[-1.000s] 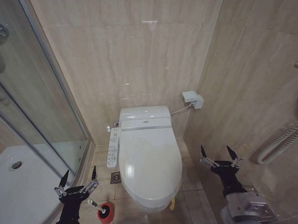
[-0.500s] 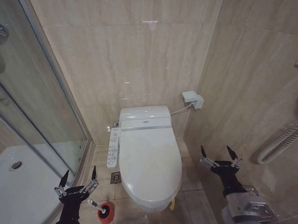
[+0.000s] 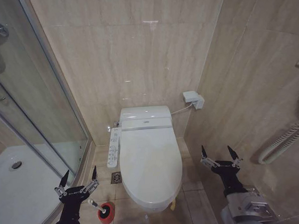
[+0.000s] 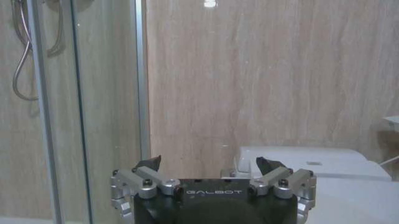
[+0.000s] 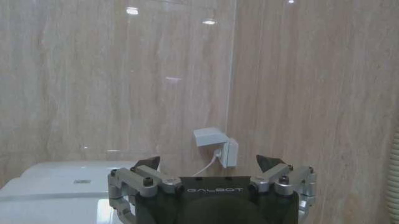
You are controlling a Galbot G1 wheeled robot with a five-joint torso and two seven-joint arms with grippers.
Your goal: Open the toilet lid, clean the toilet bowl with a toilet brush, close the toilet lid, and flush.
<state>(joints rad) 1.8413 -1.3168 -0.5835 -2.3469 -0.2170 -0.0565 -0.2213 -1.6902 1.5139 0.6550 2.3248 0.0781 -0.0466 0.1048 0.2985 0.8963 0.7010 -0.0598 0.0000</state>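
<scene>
The toilet lid is lying shut over the toilet bowl, so the first step, lifting it, is judged as not yet done. Its long axis is running from 12 o'clock, at the tank and hinge, down to 6 o'clock, where the free front edge with a small yellow-green tag is pointing toward the robot.

The left gripper is being held at about 8 o'clock from the lid's middle, off the lid and above the floor, with its jaws spread wide and nothing between them. The right gripper is being held at about 3 o'clock, beside the lid's right flank, its jaws likewise wide and empty. Neither is touching the lid.

The front edge is lying at roughly 3 to 4 o'clock from the left jaws and at 7 to 8 o'clock from the right jaws. The two are judged about equally near that edge.

The toilet brush is standing in its red holder on the floor at 7 o'clock from the bowl, just beside the left gripper, so that arm is judged the nearer one for the brush.
</scene>
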